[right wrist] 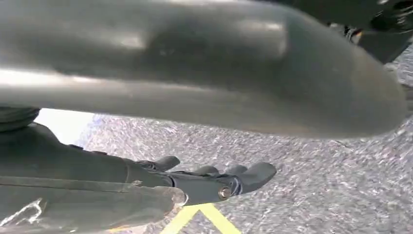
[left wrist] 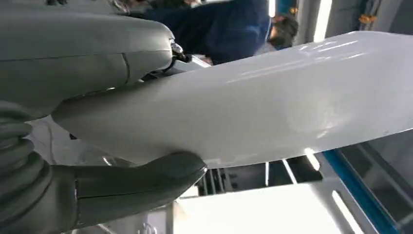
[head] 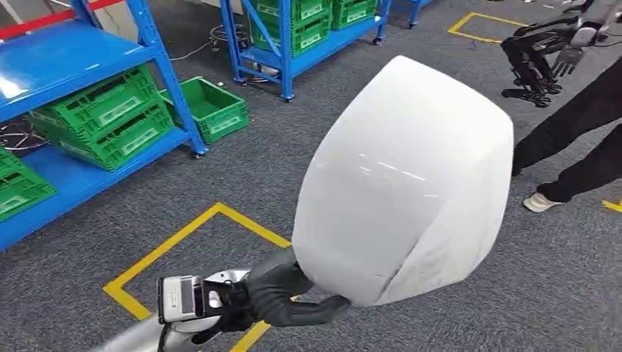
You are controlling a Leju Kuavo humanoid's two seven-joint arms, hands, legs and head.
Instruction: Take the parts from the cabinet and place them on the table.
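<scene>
Head view, with both wrist views. The left hand grips the white part, a large, smooth, curved shell, by its lower rim. In the left wrist view the thick grey thumb presses one face of the white part and the rest of the left hand bears on the opposite face, so the rim is pinched between them.

Taking the left hand as landmark, the part rises up and away from it, forward of the robot; its long axis runs roughly upright, leaning away from the hand, and nearly all of its bulk lies beyond the grip point. The part is carried in the air over the grey carpet, above a yellow floor marking.

The right hand hangs over carpet in the right wrist view, fingers stretched out and slightly apart, holding nothing. The left hand is therefore the one at the part.

Beyond the left hand, to its left, stands a blue rack with green crates; a loose green crate sits on the floor beside it. A person's dark-clad legs stand to the right of the part. No table can be made out, so the placing step appears not yet begun; with the load cantilevered from one rim grip, tilt during set-down is the likely risk.
</scene>
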